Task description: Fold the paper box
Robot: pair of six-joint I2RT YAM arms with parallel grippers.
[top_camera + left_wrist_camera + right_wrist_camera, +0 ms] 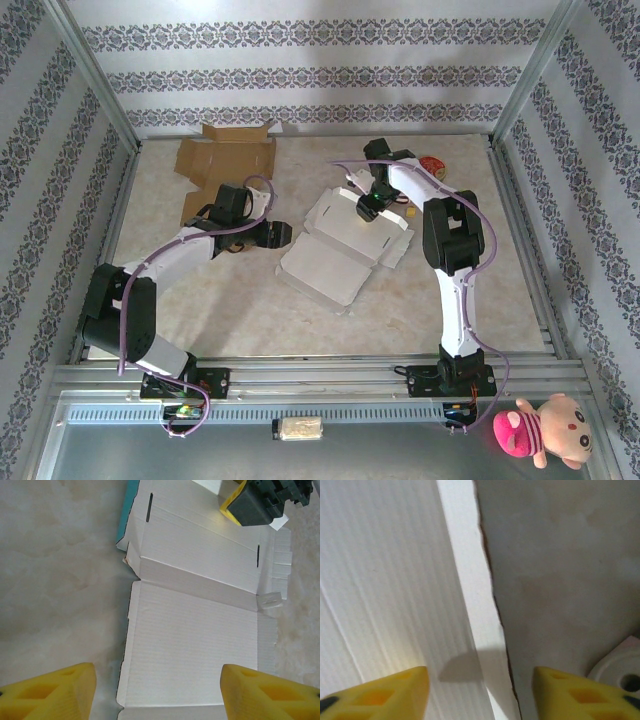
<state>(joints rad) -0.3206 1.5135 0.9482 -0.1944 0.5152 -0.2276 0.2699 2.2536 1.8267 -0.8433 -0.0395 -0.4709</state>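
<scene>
The white paper box lies unfolded flat in the middle of the table. My left gripper hovers at its left edge. In the left wrist view the gripper is open, its yellow fingers spread over a flat box panel with slots and creases. My right gripper is over the far part of the box. In the right wrist view it stands open, straddling a raised edge flap without touching it. The right gripper's dark body also shows in the left wrist view.
A brown cardboard box lies open at the back left. A red round object sits at the back right near the right arm. A pink plush toy lies off the table at the front right. Metal rails border the table.
</scene>
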